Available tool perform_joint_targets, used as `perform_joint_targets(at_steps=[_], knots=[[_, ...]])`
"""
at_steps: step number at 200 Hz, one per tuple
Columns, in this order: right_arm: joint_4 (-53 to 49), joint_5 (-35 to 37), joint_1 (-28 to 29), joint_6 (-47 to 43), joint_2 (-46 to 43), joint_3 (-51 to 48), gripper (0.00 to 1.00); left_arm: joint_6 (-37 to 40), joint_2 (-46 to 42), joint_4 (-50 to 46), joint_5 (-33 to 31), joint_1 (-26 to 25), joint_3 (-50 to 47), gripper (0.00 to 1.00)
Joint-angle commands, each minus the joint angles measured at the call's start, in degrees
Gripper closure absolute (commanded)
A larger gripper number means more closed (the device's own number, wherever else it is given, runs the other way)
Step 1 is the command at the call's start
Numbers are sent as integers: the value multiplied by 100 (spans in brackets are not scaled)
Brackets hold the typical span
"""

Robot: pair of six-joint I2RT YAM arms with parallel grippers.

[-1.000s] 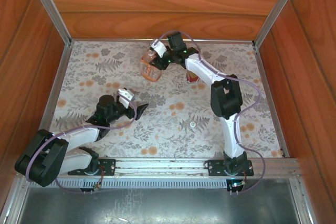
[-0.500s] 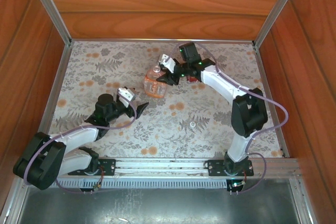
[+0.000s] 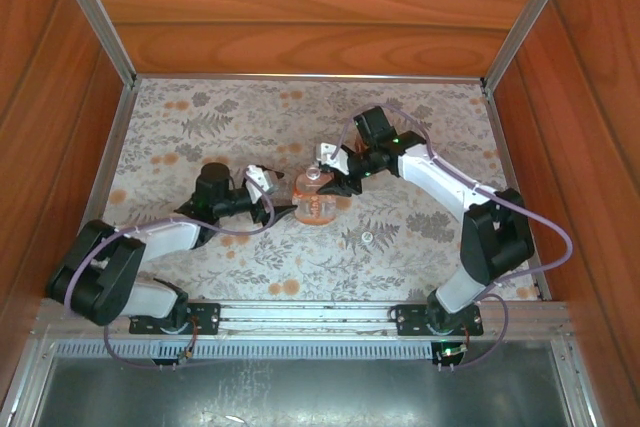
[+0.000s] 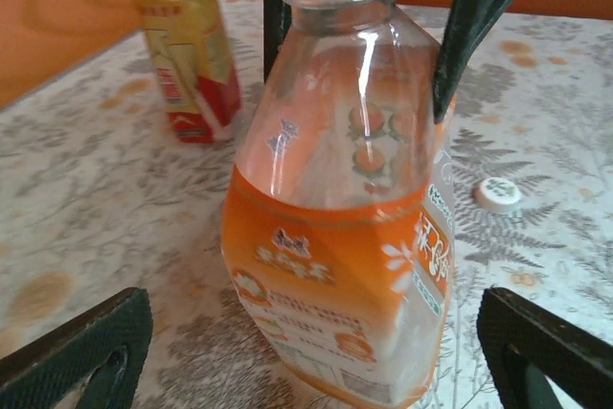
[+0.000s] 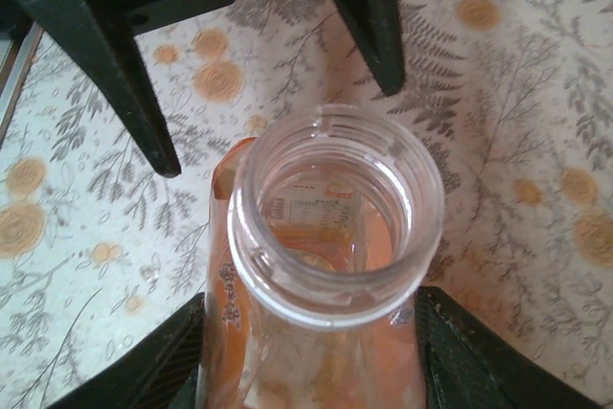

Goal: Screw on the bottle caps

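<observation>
The right gripper [image 5: 321, 356] is clamped on the upper sides of the wide bottle [image 4: 335, 237], one finger on each side. It holds the bottle up in the air, clear of the table [image 3: 190, 137]. The left gripper [image 4: 316, 352] has its fingers apart around the lower body, not touching. I judge it is placed to take the base, which would free the right one. The bottle mouth [image 5: 335, 213] is uncapped. One cap [image 4: 498, 194] lies near on the table, and the slim bottle [image 4: 187, 55] stands behind.

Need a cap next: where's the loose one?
In the top view, the cap lies on the table, just right of and nearer than the wide bottle, apart from it.
</observation>
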Motion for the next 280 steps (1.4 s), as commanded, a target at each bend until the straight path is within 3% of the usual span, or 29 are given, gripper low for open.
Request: perform_joint_targets(at_steps=[1,46,108,172,202,217,226,254,280], knots=[[-173,25,26,-305,-268,-152,51,144,238,-112,839,-71,356,9],[-229,4,26,-320,-425,-251,49,247,880,-301,1324,-285,855,15],[-120,-144,32,-277,-394,-330,49,481,1222,-361,1309,-455,1046,22],[-76,-164,35,-127,-354,-327,42,515,1247,-384,1285,-458,1083,46],[-14,-182,35,-65,-422,-404,39,532,1270,-385,1295,-453,1099,46],[11,-317,32,-54,-434,-415,44,516,1301,-385,1341,-459,1125,33],[37,-395,41,-43,-420,-415,46,501,1338,-385,1370,-457,1155,30],[200,-480,50,80,-333,-407,51,467,1444,-385,1388,-451,1222,30],[170,-441,61,48,-326,-396,50,454,1386,-394,1387,-457,1207,38]])
